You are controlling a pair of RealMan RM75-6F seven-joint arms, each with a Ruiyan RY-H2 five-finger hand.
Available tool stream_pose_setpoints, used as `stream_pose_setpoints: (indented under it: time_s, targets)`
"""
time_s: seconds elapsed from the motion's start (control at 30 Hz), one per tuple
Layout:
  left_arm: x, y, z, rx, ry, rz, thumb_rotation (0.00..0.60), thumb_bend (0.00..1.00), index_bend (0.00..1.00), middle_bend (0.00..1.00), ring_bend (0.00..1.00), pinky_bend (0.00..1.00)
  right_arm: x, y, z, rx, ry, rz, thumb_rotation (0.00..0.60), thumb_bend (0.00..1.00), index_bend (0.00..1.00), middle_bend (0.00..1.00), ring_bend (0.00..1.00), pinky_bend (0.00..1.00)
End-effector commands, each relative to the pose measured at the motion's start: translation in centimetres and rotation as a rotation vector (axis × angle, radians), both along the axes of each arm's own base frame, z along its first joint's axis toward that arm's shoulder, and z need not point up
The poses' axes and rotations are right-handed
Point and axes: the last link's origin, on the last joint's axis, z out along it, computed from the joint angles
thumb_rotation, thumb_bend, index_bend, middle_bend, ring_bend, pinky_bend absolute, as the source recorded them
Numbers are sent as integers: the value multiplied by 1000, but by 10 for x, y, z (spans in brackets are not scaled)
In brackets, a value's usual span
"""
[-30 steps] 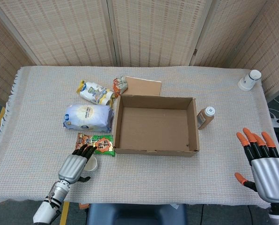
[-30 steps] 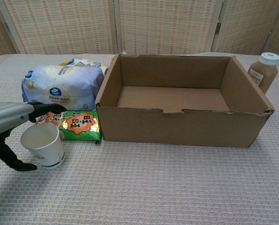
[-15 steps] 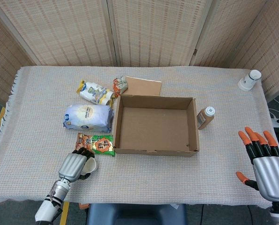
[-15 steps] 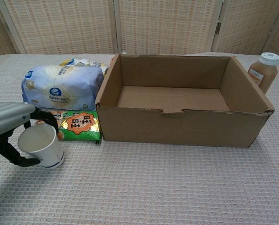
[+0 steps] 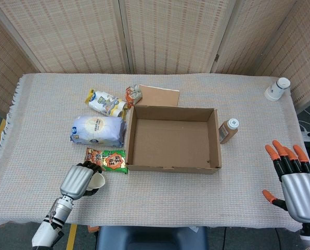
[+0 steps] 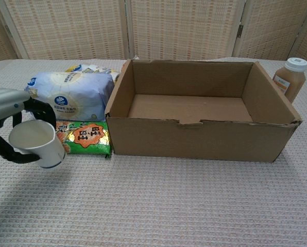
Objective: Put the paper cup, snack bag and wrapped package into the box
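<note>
The cup is gripped by the left hand at the lower left of the frame, tilted with its mouth toward the camera and, going by the chest view, lifted just clear of the table. So step one looks about half done: cup picked up, nothing dropped in yet. The box at frame centre is seen empty in both views.

Still left: the snack bag, lying flat right against the box's left wall, and the wrapped package just above it, also beside that wall. Which of the other packets counts can't really be told.

Room-wise, the cup has to be carried up and right over the near-left box wall, with the snack bag directly underneath that path. Plenty of bare table is visible along the bottom edge.

The right hand is parked at the lower right, fingers spread, nothing held, well apart from everything.
</note>
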Motion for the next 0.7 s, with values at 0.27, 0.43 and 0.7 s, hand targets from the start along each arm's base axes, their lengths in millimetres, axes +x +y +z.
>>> stream_pose_setpoints:
  time_s: [0.27, 0.43, 0.7]
  targets:
    - [82, 31, 62, 72, 62, -199, 600, 238, 444, 415, 277, 460, 2, 2, 1, -7, -4, 11, 600, 83, 61, 0, 0, 0]
    - [130, 48, 64, 62, 78, -278, 600, 239, 445, 423, 284, 462, 2, 2, 1, -8, -4, 16, 600, 83, 61, 0, 0, 0]
    - [182, 75, 23, 33, 18, -279, 600, 238, 452, 428, 291, 475, 1, 0, 0, 0, -3, 9, 600, 83, 61, 0, 0, 0]
